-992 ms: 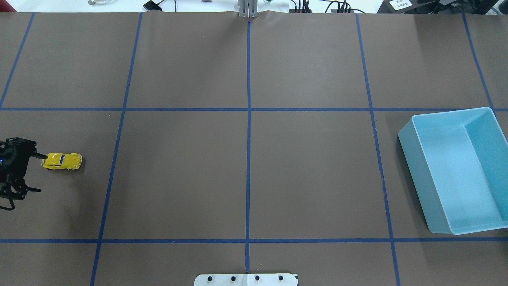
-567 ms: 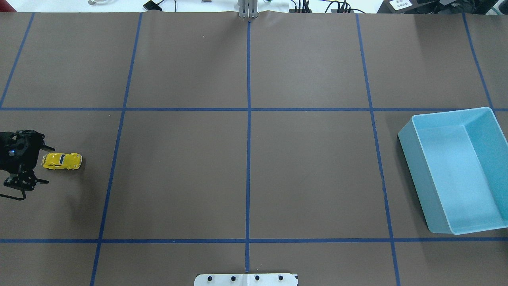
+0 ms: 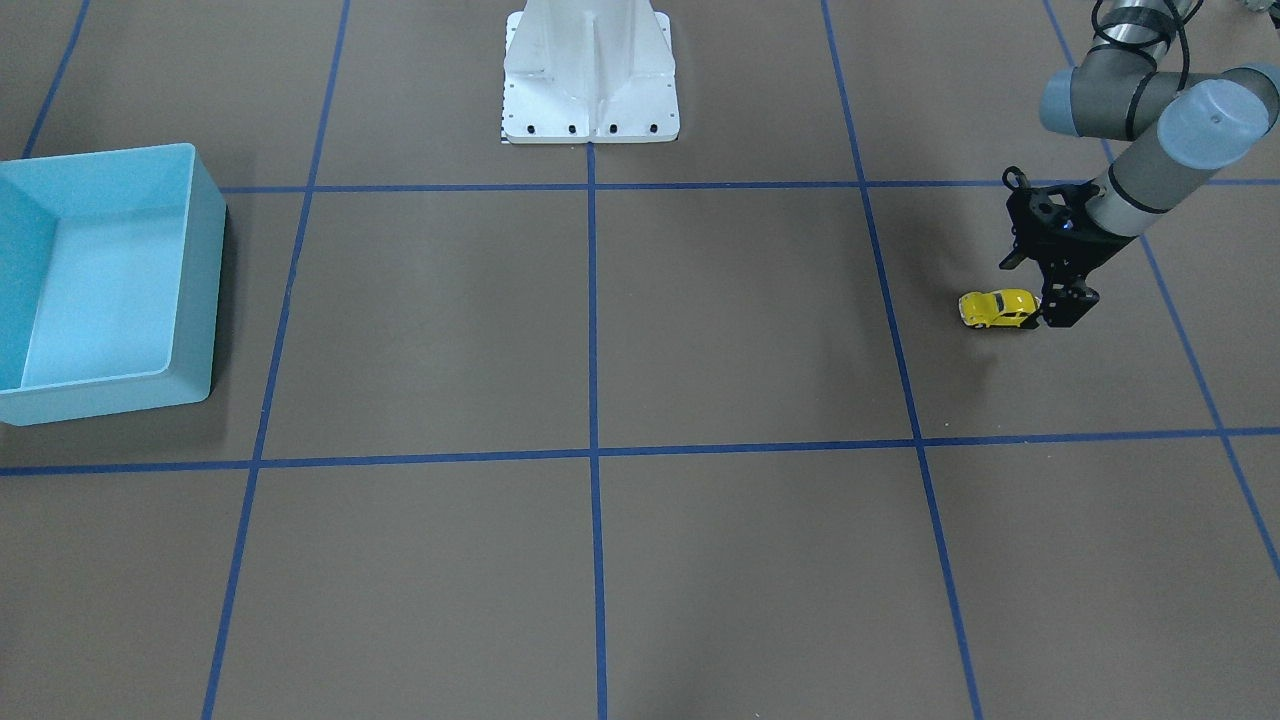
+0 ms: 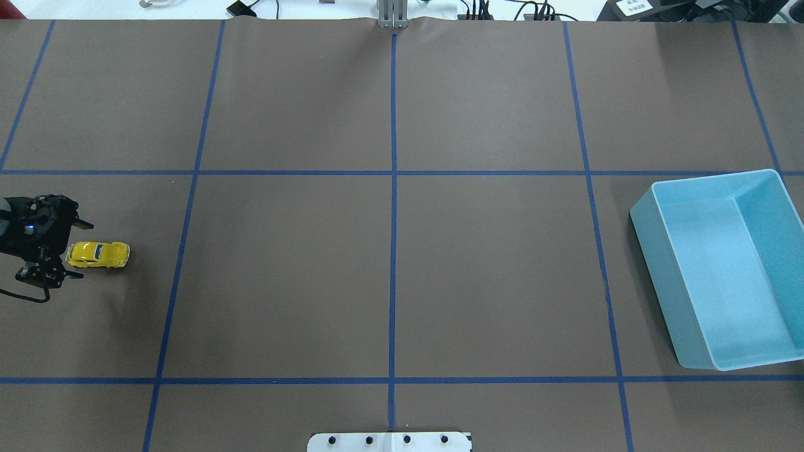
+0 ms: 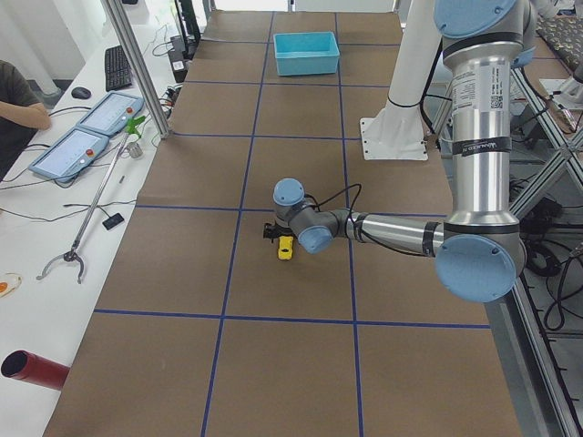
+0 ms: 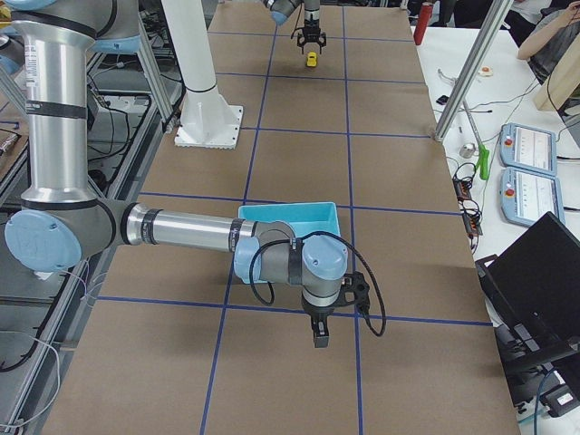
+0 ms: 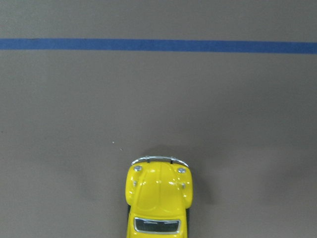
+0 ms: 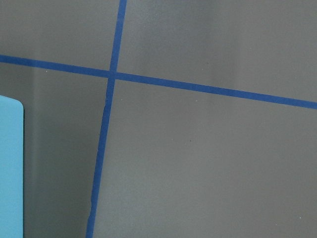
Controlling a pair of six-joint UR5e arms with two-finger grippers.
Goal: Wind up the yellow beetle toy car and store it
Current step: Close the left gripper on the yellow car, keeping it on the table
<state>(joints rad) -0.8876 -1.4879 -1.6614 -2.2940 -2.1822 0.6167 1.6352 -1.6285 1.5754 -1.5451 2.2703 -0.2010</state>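
- Plainly, the car is a tiny bright yellow rounded toy with dark windows. The left wrist view shows its chrome front bumper, two small headlights and a domed bonnet.
- It stands on its wheels on the brown table, in the square at the robot's far left. It lies lengthwise across the table and is well apart from the light blue bin on the robot's right.
- The left gripper is at the car's rear end with its jaws spread wide. One finger lies on the far side of the tail and the other on the near side.
- The car's nose points away from the gripper, toward the middle of the table.
- In the front-facing view the gripper is just beside the car. Whether a finger touches the car, I cannot tell.
- The left wrist view cuts the car off just behind the windscreen.
- The overhead view's edge cuts off the left arm.
- The right gripper hangs over the table near the bin. It shows only in the right side view, so I cannot tell how its jaws stand.
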